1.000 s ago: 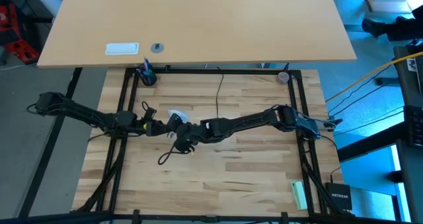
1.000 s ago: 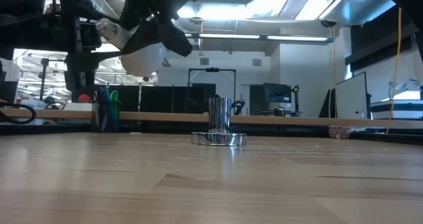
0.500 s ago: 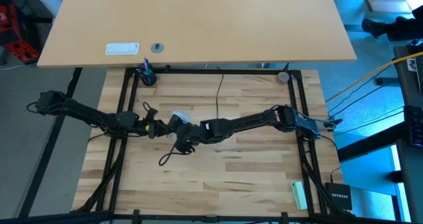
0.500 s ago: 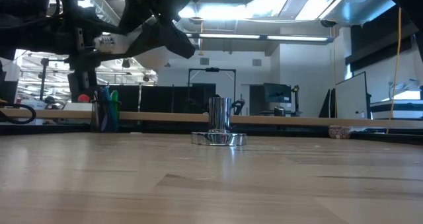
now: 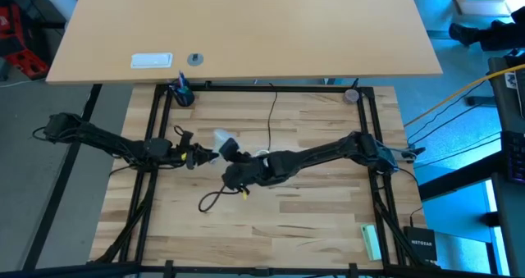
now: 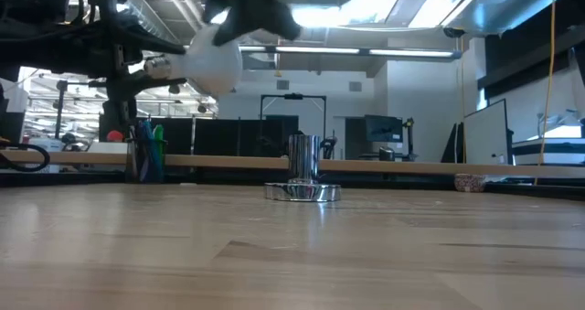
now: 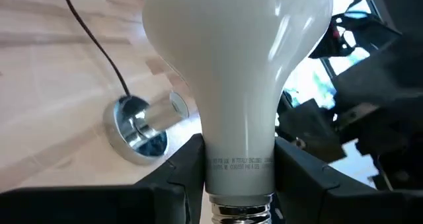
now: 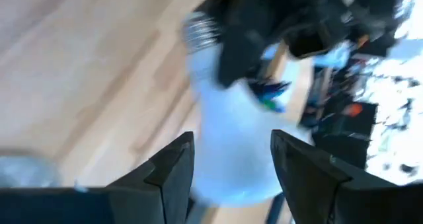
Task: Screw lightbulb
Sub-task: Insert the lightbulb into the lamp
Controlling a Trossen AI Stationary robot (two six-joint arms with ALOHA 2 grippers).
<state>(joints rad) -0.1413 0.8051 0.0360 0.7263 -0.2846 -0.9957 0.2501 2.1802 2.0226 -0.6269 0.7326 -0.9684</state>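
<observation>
Above a wooden table (image 5: pixel 312 212), mid-air: the bulb (image 6: pixel 213 61), clamped at its narrow neck between the fingers (image 7: pixel 182 171) of the left gripper (image 5: pixel 207 155), globe pointing away from that arm, metal screw base toward it. Close by on the globe's far side, the right gripper (image 5: pixel 236 170), fingers (image 8: pixel 173 168) parted to either side of the white globe, contact impossible to tell through the blur. Well clear of the tabletop, with the silver socket (image 6: pixel 303 176) standing upright on its round base off to the right and its thin black cord (image 5: pixel 273 114) trailing toward the table's far edge. Loose loop of black cable (image 5: pixel 212 200) hanging from the right gripper's wrist.
</observation>
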